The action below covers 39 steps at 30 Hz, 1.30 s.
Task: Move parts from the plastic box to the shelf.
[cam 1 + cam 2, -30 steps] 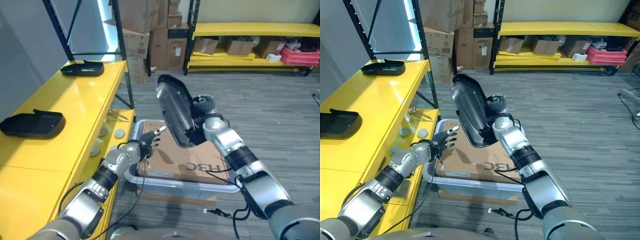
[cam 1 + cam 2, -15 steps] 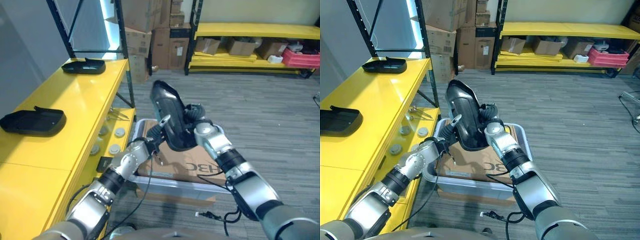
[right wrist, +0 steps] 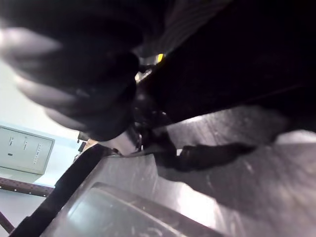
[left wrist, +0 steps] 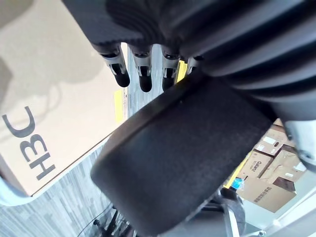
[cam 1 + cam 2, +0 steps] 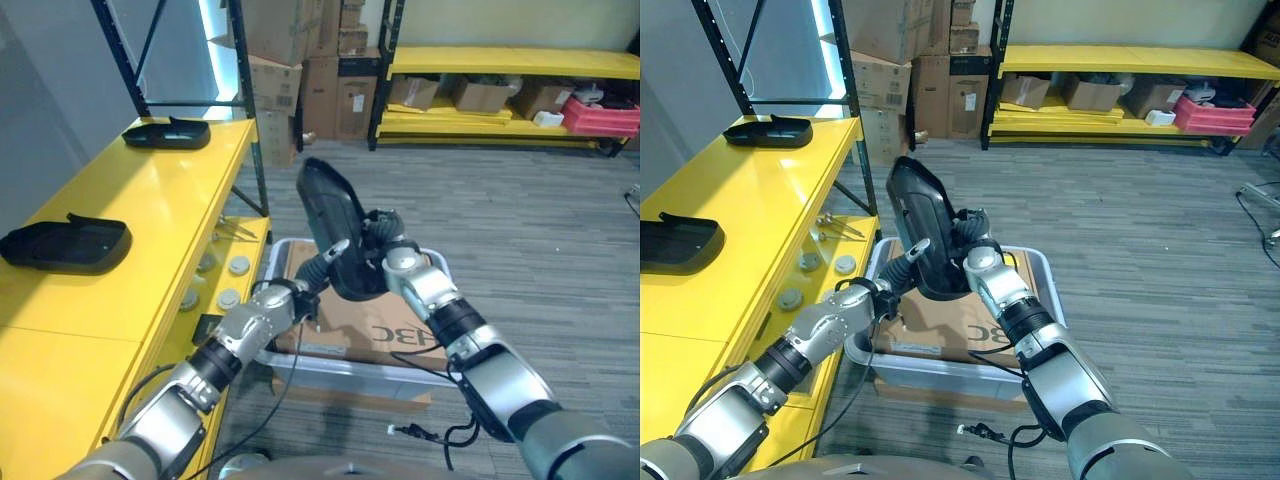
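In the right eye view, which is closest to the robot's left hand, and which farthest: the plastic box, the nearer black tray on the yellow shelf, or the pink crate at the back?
From the left hand:
1. Plastic box, just beside it.
2. Nearer black tray, on the yellow shelf to its left.
3. Pink crate, far back right.

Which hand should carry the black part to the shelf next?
Left. The shelf is on the robot's left, and the left hand already reaches the black part, which the right hand holds above the plastic box.

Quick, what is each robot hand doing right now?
Left hand: open, fingers reaching up to the black part.
Right hand: shut on the black part.
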Motion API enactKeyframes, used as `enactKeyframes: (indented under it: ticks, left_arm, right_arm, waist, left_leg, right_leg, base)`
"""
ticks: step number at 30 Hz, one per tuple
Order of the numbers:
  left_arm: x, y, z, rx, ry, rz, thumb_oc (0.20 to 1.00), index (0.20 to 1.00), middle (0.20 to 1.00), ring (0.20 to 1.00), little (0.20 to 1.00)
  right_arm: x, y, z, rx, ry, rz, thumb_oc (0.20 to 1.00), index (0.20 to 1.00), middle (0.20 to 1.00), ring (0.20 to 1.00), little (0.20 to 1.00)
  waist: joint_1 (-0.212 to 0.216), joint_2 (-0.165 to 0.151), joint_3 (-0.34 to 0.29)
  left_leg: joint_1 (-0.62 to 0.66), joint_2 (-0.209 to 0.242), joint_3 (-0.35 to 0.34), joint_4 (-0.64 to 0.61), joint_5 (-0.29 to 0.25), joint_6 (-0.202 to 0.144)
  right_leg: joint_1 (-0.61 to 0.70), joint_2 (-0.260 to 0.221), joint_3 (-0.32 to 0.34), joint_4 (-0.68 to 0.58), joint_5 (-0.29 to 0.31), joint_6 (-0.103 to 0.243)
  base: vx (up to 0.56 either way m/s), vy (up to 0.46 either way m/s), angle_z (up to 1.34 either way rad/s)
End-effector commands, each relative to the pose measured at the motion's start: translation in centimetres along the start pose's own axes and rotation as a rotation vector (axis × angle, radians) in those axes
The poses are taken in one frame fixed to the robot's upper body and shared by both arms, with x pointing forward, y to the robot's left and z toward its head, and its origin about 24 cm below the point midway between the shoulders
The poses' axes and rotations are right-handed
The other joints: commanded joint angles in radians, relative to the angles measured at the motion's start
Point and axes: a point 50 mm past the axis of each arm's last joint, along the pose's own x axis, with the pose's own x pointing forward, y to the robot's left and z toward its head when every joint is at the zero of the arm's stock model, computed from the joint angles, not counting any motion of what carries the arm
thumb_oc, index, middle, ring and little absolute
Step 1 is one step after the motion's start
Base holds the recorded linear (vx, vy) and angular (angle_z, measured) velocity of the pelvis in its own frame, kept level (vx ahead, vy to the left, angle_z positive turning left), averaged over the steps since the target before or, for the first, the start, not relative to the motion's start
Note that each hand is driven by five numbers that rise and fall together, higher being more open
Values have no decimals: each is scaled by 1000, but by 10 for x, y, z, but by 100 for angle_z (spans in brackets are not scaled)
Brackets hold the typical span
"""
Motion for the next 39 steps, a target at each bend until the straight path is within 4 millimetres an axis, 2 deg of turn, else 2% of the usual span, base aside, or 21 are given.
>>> enactKeyframes:
  ticks: [1, 7, 8, 9, 10, 20, 29, 37, 38, 39]
  left_arm:
    - [15, -80, 43, 110, -166, -335, 1000, 1000, 1000, 1000, 1000]
    - [14, -84, 47, 123, -182, -320, 1000, 1000, 1000, 1000, 1000]
    - [14, -83, 48, 116, -194, -303, 592, 592, 592, 592, 592]
    - [14, -82, 49, 107, -198, -292, 454, 454, 454, 454, 454]
    - [15, -81, 50, 121, -206, -282, 200, 200, 200, 200, 200]
    - [14, -83, 48, 218, -207, -286, 200, 200, 200, 200, 200]
    - [14, -83, 50, 205, -209, -267, 200, 200, 200, 200, 200]
    - [14, -82, 51, 193, -244, -233, 200, 200, 200, 200, 200]
    - [13, -81, 55, 177, -266, -207, 200, 200, 200, 200, 200]
    - [13, -81, 55, 176, -267, -205, 200, 200, 200, 200, 200]
  right_arm:
    - [0, 17, 34, 37, -112, 60, 200, 200, 200, 200, 200]
    - [0, 17, 33, 36, -102, 64, 200, 200, 200, 200, 200]
    - [0, 18, 32, 35, -99, 67, 200, 200, 200, 200, 200]
    - [0, 20, 32, 33, -96, 72, 200, 200, 200, 200, 200]
    - [0, 21, 32, 28, -91, 75, 200, 200, 200, 200, 200]
    - [-2, 27, 33, 17, -86, 85, 200, 200, 200, 200, 200]
    - [-3, 30, 29, 25, -63, 101, 200, 200, 200, 200, 200]
    - [-5, 37, 24, 143, -22, 136, 200, 200, 200, 200, 200]
    - [-7, 42, 26, 253, -1, 171, 256, 256, 256, 256, 256]
    - [-8, 42, 26, 259, 0, 173, 589, 589, 589, 589, 589]
  waist:
    - [31, -9, -53]
    - [29, -8, -53]
    - [30, -8, -54]
    - [30, -7, -54]
    - [32, -7, -55]
    - [37, -1, -51]
    - [36, 1, -51]
    - [41, -1, -50]
    - [44, -2, -50]
    - [44, -2, -50]
  left_leg:
    - [-40, 16, -20, 38, -64, -9]
    - [-37, 17, -19, 38, -64, -9]
    - [-38, 17, -19, 39, -63, -10]
    - [-38, 17, -18, 39, -63, -10]
    - [-39, 17, -20, 39, -62, -10]
    - [-39, 16, -32, 40, -61, -10]
    - [-32, 16, -32, 37, -60, -10]
    - [-30, 14, -36, 36, -60, -11]
    - [-30, 13, -39, 37, -59, -12]
    - [-30, 13, -39, 37, -59, -12]
  right_leg:
    - [-7, -102, -41, 60, -62, 105]
    - [-5, -102, -42, 63, -63, 104]
    - [-4, -103, -43, 62, -62, 104]
    - [-5, -104, -43, 62, -62, 104]
    - [-5, -104, -45, 64, -63, 103]
    - [-1, -106, -49, 65, -63, 103]
    - [5, -104, -49, 68, -67, 101]
    - [9, -103, -50, 67, -68, 100]
    - [10, -102, -51, 66, -68, 99]
    - [11, -102, -51, 66, -68, 99]
  base:
    - [0, 0, 0]
    - [0, 0, 0]
    - [0, 0, 0]
    - [0, 0, 0]
    - [0, 0, 0]
    - [0, 0, 0]
    - [0, 0, 0]
    - [0, 0, 0]
    - [0, 0, 0]
    - [0, 0, 0]
